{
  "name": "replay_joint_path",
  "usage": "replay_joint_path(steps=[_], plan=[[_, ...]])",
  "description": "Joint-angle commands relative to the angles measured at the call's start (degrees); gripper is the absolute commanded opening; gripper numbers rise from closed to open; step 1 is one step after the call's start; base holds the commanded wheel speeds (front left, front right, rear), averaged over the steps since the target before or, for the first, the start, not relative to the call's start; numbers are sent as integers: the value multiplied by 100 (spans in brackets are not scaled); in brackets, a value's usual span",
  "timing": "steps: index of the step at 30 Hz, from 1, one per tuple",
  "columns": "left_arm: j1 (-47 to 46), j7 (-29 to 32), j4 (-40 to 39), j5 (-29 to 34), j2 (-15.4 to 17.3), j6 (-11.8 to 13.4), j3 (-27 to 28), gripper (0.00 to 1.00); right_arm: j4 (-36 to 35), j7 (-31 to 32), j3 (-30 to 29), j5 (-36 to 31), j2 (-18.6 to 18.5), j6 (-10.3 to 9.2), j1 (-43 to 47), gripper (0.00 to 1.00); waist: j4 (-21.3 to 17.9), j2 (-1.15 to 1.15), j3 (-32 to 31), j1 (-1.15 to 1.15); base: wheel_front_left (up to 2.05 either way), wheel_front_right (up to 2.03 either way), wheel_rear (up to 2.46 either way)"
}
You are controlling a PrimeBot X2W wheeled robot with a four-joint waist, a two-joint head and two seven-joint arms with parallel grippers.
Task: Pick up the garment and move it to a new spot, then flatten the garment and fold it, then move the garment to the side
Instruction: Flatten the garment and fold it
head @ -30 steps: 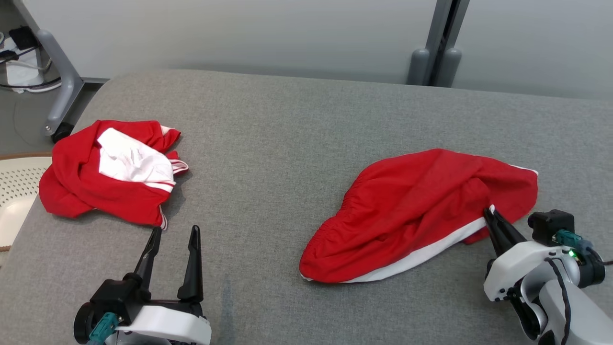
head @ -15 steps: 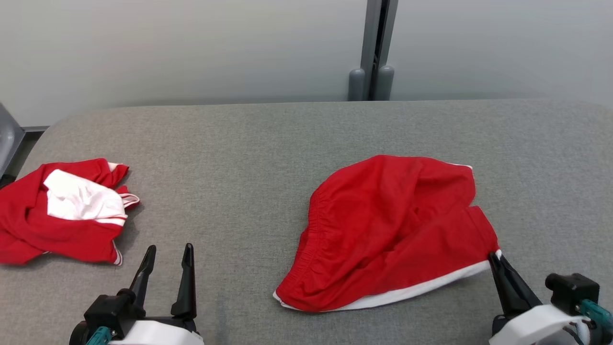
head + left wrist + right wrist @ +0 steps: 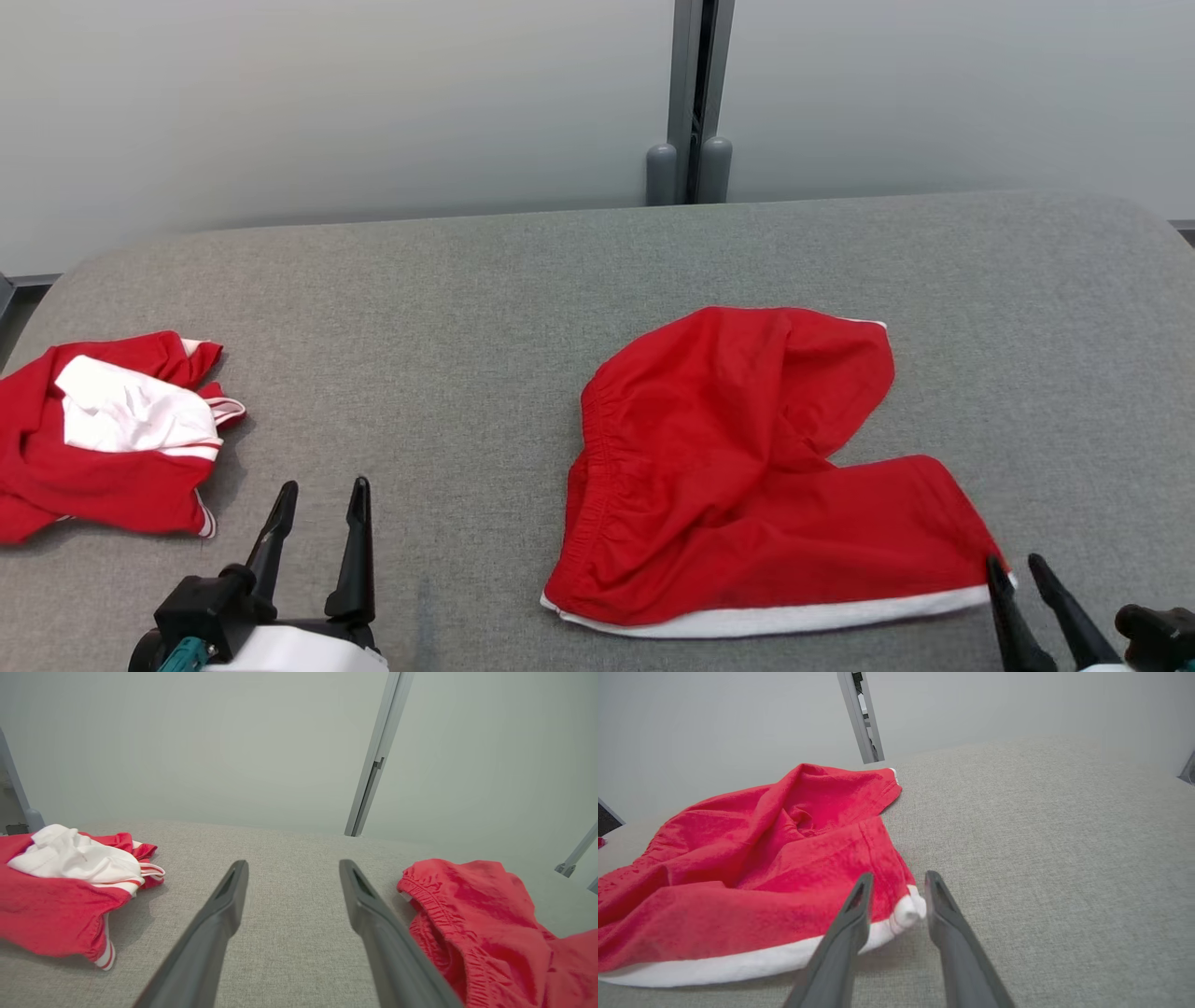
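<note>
**A:** While the right gripper (image 3: 899, 877) sits at the hem, how much of the job looks done?

**B:** Little more than the first part, by the look of it. The shorts (image 3: 747, 467) lie on the counter (image 3: 467, 308), right of centre. The waistband faces the robot's left, one leg points away and the other stretches toward its right. That reads as a garment set down on its spot.

**A:** Flat, though?

**B:** Not yet. The far leg is bunched and creased over the seat. The near leg alone lies fairly smooth, its white hem (image 3: 794, 618) along the near edge. No fold is made, and the move to the side is not begun.

**A:** Does the right gripper have hold of it?

**B:** Its fingers stand a little apart with the white corner (image 3: 908, 910) between them. The corner touches or nearly touches one finger, and nothing looks pinched.

**A:** And the left gripper (image 3: 324, 483)?

**B:** Wide open, with nothing in it. It hovers over bare counter between the shorts and a red-and-white heap (image 3: 103, 448) at the left edge, apart from both.

**A:** So what is left?

**B:** Most likely the flattening, the fold and the shift aside.
</note>
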Motion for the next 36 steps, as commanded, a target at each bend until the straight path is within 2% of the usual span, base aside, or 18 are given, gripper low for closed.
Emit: replay_joint_path(steps=[1,15,21,36], plan=[[-8,-1,12,-16,22,-26,56,100,-20,-23,-73,-68,-7,1,17,100,-7,0,-30,0,0,0,0],[135,-1,-58,229,21,-117,442,100,-945,-60,-312,-591,264,1,12,100,-70,0,-233,0,0,0,0],[258,-1,-154,383,21,-74,607,100,-1259,-61,-353,-747,339,1,136,100,-56,0,-305,0,0,0,0],[598,-1,-335,600,25,41,645,100,-1320,-62,-425,-826,355,1,345,100,-41,0,-321,0,0,0,0]])
